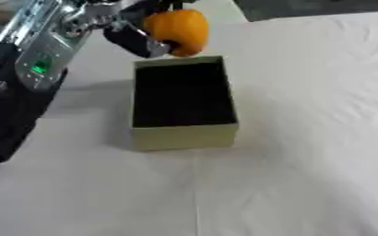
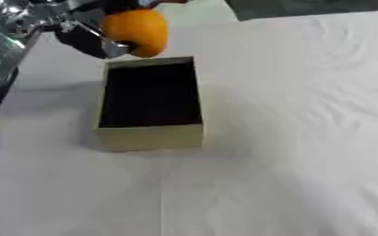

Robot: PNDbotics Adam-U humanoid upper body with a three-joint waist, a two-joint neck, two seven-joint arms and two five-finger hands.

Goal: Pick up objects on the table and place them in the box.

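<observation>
Left hand [image 1: 132,34] fingers curl round a round orange fruit-like object [image 1: 179,31], holding it in the air just above the far rim of the open olive-green rectangular box [image 1: 184,136] on the white-clothed desk [image 1: 305,161].
</observation>
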